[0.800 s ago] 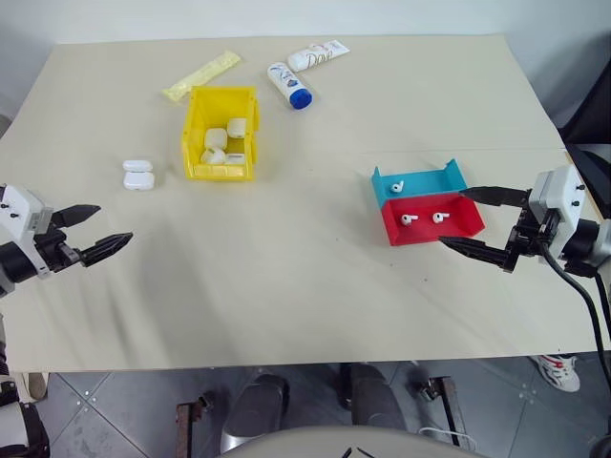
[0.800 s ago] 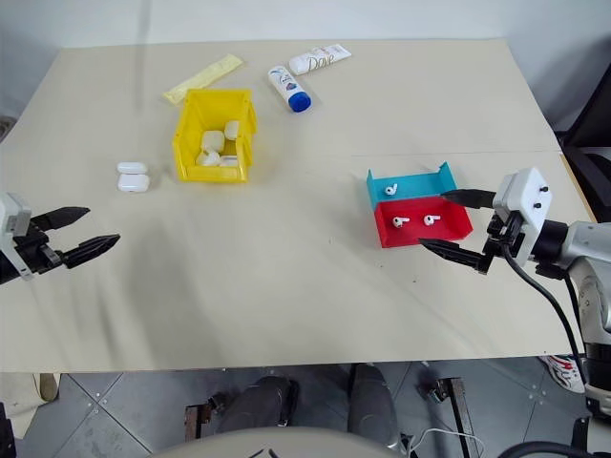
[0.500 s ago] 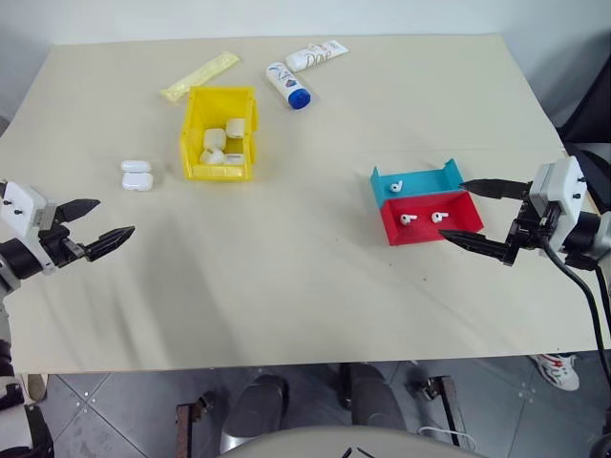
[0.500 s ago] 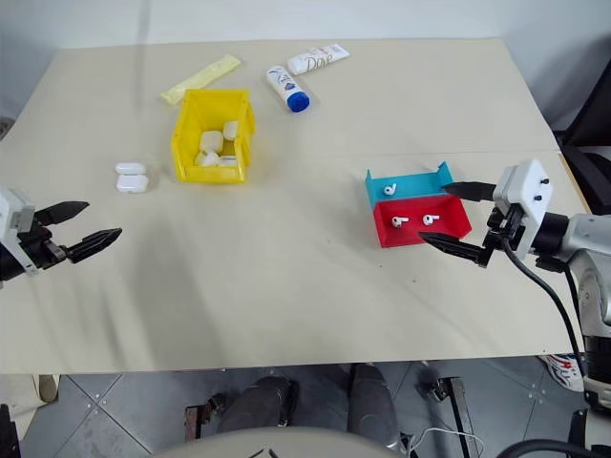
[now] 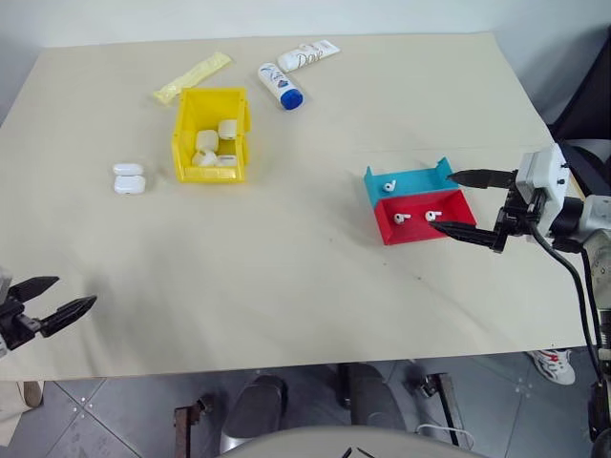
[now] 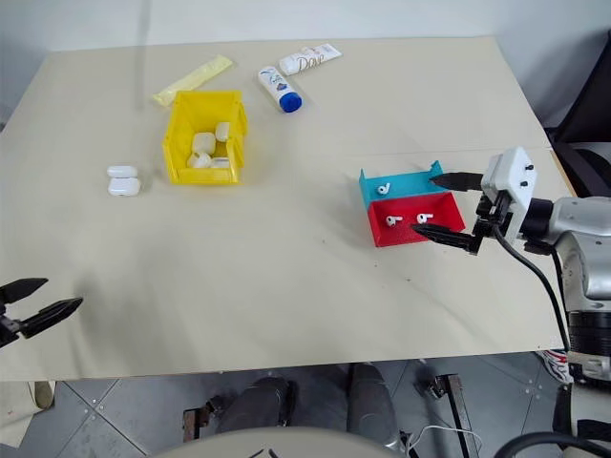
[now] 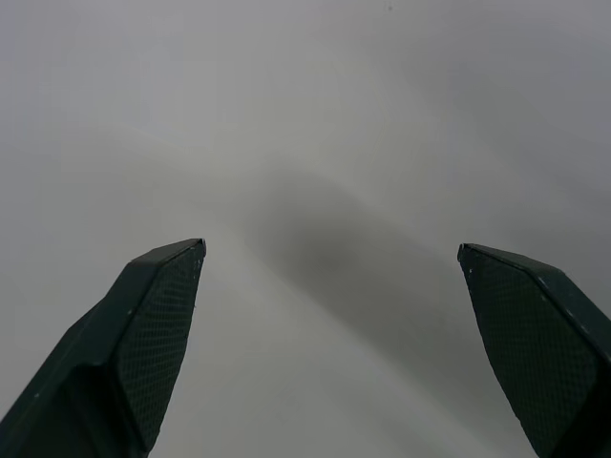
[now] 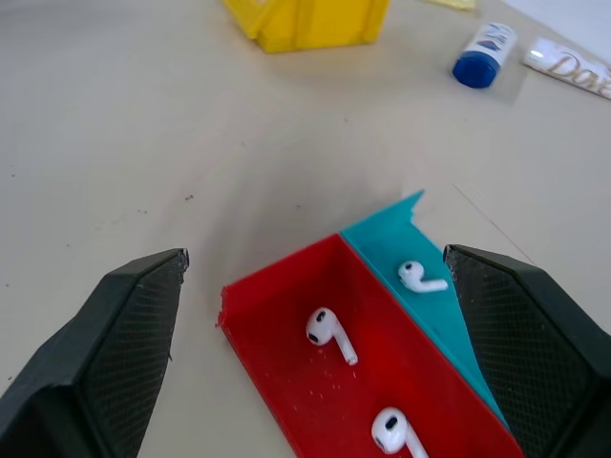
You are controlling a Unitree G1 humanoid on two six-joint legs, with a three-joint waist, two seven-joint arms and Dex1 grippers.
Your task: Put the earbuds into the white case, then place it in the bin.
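Observation:
Two earbuds [image 8: 329, 329] lie in the shallow red tray [image 5: 416, 233], and a third earbud [image 8: 418, 277] lies in the teal tray [image 5: 420, 181] just behind it. My right gripper [image 5: 444, 201] is open at the red tray's right end, one finger on each side of it and nothing held. The white case [image 5: 128, 178] lies with its lid open on the table left of the yellow bin [image 5: 210, 174], which holds several white cases. My left gripper [image 5: 76, 290] hovers open and empty over the near left table edge, far from the case.
Two white tubes, one with blue print [image 5: 284, 86] [image 5: 307, 54], and a pale yellow packet [image 5: 191, 76] lie at the back of the table. A dark chair [image 5: 587, 105] stands past the table's right edge. The near table edge runs just below my left gripper.
The view has shifted slightly. My left gripper has drawn back toward the near left table edge. My right gripper is still at the red tray's right end. Both stay open.

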